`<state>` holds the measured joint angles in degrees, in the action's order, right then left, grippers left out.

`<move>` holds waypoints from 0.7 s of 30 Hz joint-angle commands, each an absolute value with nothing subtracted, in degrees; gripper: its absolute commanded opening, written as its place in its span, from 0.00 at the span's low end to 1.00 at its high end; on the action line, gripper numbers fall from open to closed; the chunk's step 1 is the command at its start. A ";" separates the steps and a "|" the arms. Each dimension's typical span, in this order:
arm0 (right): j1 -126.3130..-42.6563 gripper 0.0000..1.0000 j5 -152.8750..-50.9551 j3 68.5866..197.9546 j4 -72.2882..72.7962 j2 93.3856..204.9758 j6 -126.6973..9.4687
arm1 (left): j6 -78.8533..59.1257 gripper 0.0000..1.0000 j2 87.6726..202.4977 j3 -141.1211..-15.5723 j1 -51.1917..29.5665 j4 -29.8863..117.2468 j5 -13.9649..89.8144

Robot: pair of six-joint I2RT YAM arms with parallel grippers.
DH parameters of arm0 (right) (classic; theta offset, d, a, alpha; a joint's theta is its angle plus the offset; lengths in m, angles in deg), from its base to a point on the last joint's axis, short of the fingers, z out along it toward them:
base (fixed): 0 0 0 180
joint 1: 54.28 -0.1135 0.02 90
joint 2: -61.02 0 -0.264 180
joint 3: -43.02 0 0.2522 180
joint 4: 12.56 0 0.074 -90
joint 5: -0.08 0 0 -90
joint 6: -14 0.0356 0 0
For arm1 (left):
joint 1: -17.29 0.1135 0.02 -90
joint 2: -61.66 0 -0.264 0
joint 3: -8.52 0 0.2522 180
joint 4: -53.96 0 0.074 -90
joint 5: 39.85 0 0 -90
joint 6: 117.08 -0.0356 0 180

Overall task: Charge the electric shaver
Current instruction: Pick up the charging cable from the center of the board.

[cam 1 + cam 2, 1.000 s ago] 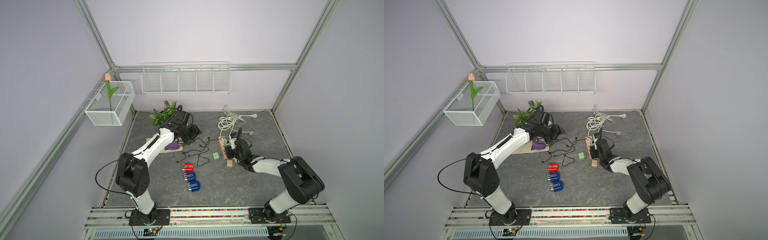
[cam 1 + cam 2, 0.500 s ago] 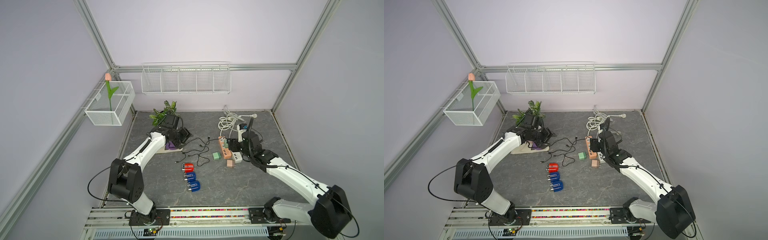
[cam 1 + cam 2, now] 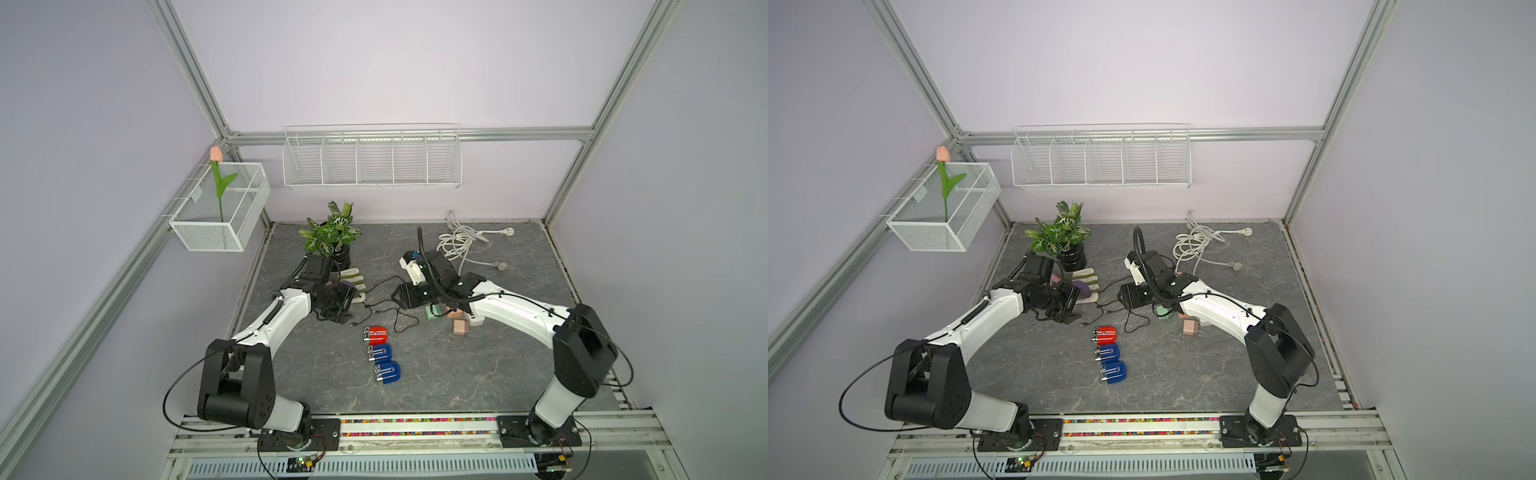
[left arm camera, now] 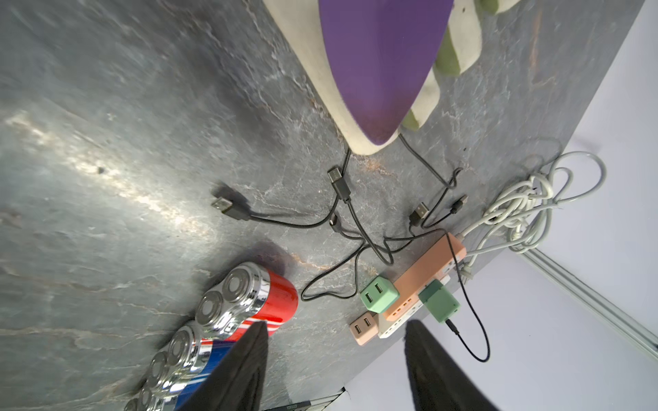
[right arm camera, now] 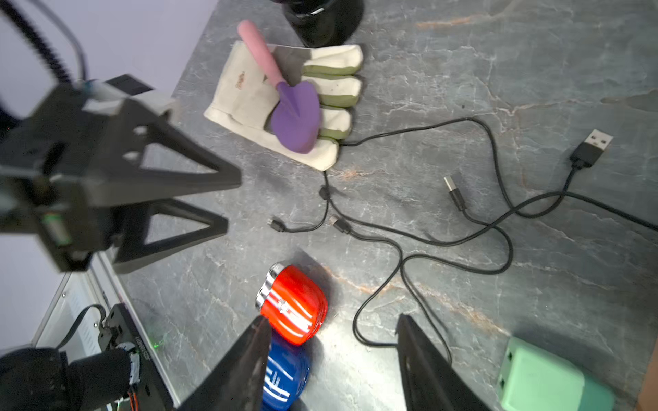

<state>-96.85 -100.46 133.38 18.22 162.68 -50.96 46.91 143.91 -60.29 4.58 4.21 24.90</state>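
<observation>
**Top views.** The red shaver [image 3: 376,333] lies on its side mid-bench, heading a short row with two blue shavers [image 3: 380,352] toward the front rail; both top views show this. My left claw [image 3: 352,306] hangs low beside the striped glove [image 3: 353,276]. My right claw [image 3: 395,296] faces it from across the bench [image 3: 478,374]. My right forearm covers most of the power strip here.

**Left wrist.** Left claw spread wide, nothing between the fingers [image 4: 245,366]. This view gives the red shaver's round silver heads. It also shows the whole peach power strip [image 4: 423,274], with one green charger [image 4: 439,300] plugged in. A second green charger [image 4: 379,294] and a pink charger [image 4: 363,327] lie just beside the strip. Black USB cables [image 4: 340,185] lie loose, some plugs free, but one is plugged into the green charger on the strip.

**Right wrist.** Right claw [image 5: 331,320] also wide and empty. The red shaver sits just off one fingertip, and a blue one is half hidden behind it. From here I see my left claw side-on, jaws parted, and the purple trowel [image 5: 295,114] lying on the glove.
</observation>
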 commanded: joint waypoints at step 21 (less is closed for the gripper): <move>-96.05 0.60 -113.17 143.47 24.11 175.24 -115.48 | 48.86 0.63 136.06 -53.82 7.97 3.29 21.08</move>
<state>-97.02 -109.93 143.43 23.79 172.69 -100.05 48.84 136.92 -54.45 7.55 4.15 22.28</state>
